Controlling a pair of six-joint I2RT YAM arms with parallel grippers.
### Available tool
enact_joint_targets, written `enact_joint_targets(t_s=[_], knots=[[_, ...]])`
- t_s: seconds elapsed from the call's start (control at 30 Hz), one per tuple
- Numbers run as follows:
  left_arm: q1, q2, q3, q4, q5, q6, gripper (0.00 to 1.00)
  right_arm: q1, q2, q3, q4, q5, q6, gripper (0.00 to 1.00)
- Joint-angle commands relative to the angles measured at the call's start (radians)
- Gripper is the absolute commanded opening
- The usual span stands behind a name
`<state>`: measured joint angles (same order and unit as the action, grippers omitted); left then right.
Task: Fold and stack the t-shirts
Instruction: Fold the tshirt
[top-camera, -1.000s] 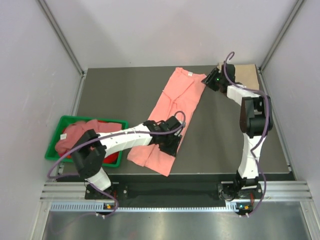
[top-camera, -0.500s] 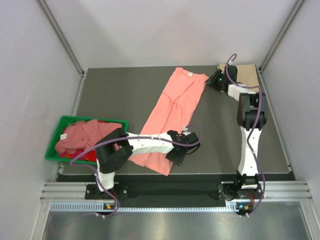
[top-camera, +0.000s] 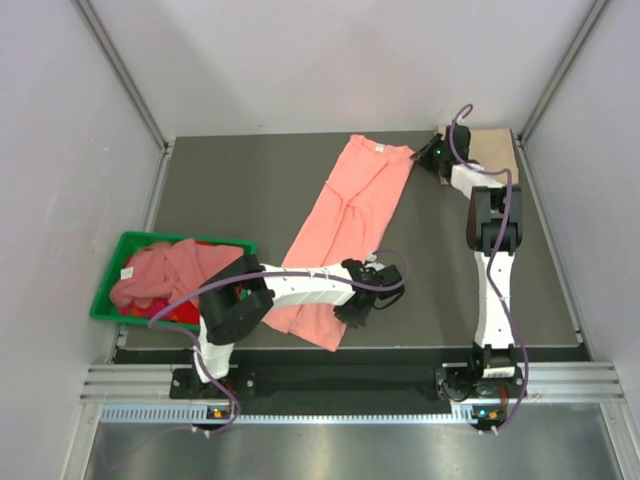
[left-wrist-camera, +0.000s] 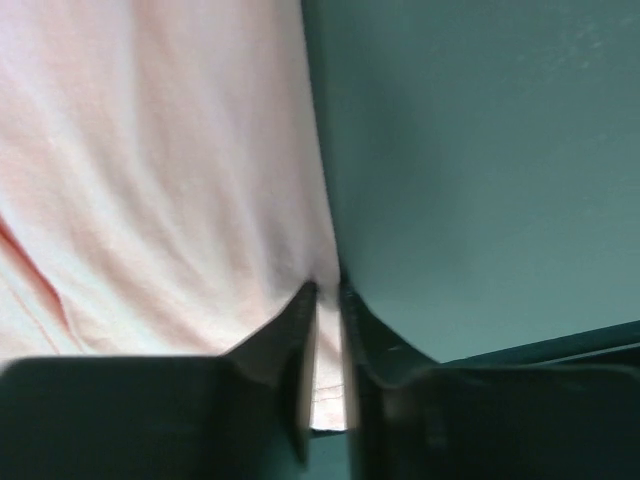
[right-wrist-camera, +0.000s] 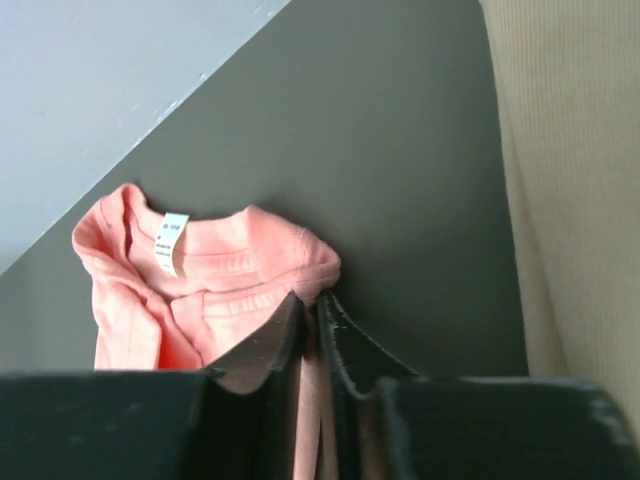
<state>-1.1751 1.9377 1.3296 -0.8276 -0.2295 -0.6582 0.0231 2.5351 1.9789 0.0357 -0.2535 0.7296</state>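
Two grippers pinch one long edge of the salmon-pink shirt (top-camera: 350, 205), laid diagonally across the table (top-camera: 240, 190): left gripper (left-wrist-camera: 325, 300) clamped on hem corner, right gripper (right-wrist-camera: 312, 310) clamped on shoulder by collar. Holding both ends prob. lets the shirt be pulled straight for next fold. Tan shirt (top-camera: 497, 150), folded at far-right corner, likely marks stack spot; pink and red shirts (top-camera: 160, 275) wait in green bin (top-camera: 180, 238).
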Motion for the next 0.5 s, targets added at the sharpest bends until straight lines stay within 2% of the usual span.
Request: enact_joint_targets(t_s=[0.0, 0.03, 0.07, 0.1, 0.2, 0.47], knots=[[-0.003, 0.05, 0.036, 0.019, 0.044, 0.005, 0.16, 0.0, 0.046, 0.081, 0.004, 0.034, 0.004, 0.08], [-0.004, 0.059, 0.043, 0.024, 0.056, 0.006, 0.11, -0.003, 0.054, 0.099, 0.007, 0.039, 0.004, 0.06], [-0.004, 0.079, 0.063, 0.031, 0.065, 0.006, 0.01, -0.005, 0.066, 0.11, 0.009, 0.046, 0.004, 0.06], [-0.004, 0.089, 0.075, 0.039, 0.084, 0.006, 0.0, -0.006, 0.074, 0.121, 0.01, 0.048, 0.002, 0.04], [-0.004, 0.116, 0.118, 0.083, 0.157, 0.005, 0.0, -0.015, 0.114, 0.182, 0.013, 0.053, 0.002, 0.0], [-0.003, 0.268, 0.374, 0.048, 0.225, 0.005, 0.0, -0.052, 0.198, 0.359, 0.027, 0.056, -0.015, 0.01]])
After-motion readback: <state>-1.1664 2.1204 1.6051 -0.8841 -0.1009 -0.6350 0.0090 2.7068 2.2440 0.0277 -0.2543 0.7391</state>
